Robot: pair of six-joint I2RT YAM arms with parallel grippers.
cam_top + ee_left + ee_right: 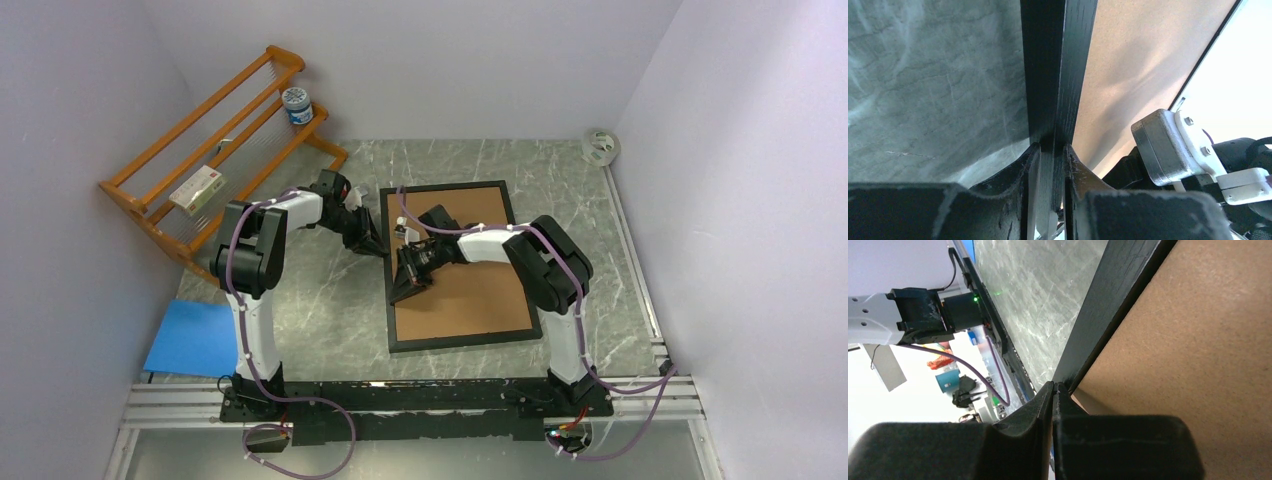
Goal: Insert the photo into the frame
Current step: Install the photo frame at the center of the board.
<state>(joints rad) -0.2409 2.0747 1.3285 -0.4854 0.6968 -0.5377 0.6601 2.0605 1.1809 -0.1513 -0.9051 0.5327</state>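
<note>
Left jaws were clamped on frame (1048, 75) 9 o'clock rail, a little up from its middle. Right jaws were together, tips at that rail's seam with board (480, 290). Frame lay flat on desk (330, 300).

L arm (252, 325) & R arm (562, 335) had white link shells w/ black joint housings. Purple cables (652, 388) ran along each, tied w/ white clips. Base rail (420, 398) was black. Left gripper (1052, 147) was matte black, scuffed. Grey cam box (1160, 147) sat on a white bracket w/ 2 screws.
</note>
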